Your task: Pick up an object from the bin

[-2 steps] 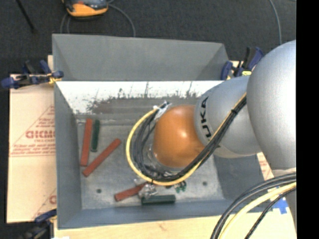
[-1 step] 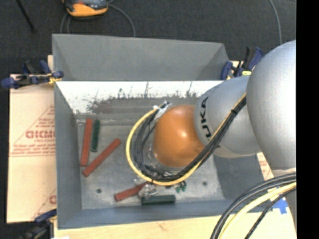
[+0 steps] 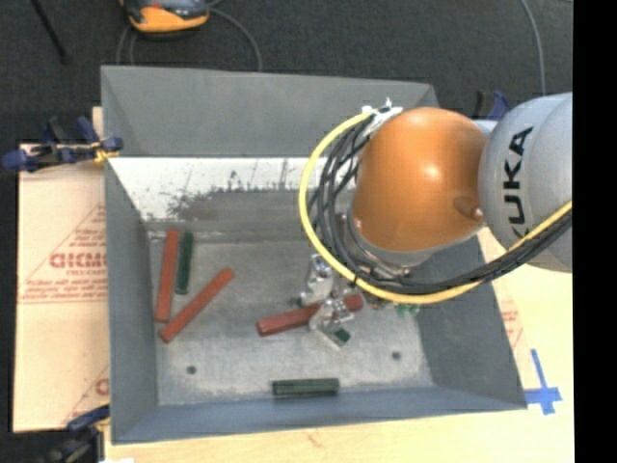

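Gripper [image 3: 328,309]: low over the floor of the bin [image 3: 270,114], right of centre, under the orange cover [image 3: 419,177].
Fingers [image 3: 337,334]: apart, one on each side of a red bar; not clamped on it.
Red bar [image 3: 284,324]: flat on the floor, slightly slanted; its left part sticks out to the gripper's left, and a short end shows on the right.
Green bar [image 3: 305,387]: near the front wall, well below the gripper.
Left group [image 3: 183,287]: two red bars and one green bar, well apart from the gripper.
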Robot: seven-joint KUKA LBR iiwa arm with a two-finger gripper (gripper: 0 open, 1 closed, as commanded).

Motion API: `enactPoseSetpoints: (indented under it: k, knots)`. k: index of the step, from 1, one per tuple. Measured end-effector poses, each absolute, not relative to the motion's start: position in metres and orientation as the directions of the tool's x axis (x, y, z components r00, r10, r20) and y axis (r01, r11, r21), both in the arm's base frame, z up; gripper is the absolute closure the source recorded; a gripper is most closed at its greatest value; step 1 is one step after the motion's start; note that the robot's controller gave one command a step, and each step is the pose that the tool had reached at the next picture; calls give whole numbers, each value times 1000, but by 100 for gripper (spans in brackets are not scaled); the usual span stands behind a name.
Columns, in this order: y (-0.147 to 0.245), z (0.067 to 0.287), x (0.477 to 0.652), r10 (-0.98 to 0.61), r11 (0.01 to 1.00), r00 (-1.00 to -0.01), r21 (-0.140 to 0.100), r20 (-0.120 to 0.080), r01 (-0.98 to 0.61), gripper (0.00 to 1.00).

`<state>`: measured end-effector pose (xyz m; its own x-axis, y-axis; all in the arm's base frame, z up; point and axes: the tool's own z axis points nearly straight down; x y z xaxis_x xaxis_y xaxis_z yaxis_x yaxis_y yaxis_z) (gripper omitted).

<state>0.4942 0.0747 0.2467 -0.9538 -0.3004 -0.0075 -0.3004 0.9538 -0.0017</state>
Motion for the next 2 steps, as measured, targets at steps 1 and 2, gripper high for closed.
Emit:
enactPoseSetpoints:
  k: [1, 2]
  knots:
    - [75, 245, 493, -298, 955, -955, 1, -3, -298, 100]
    - [75, 245, 493, -296, 955, -955, 1, -3, -296, 100]
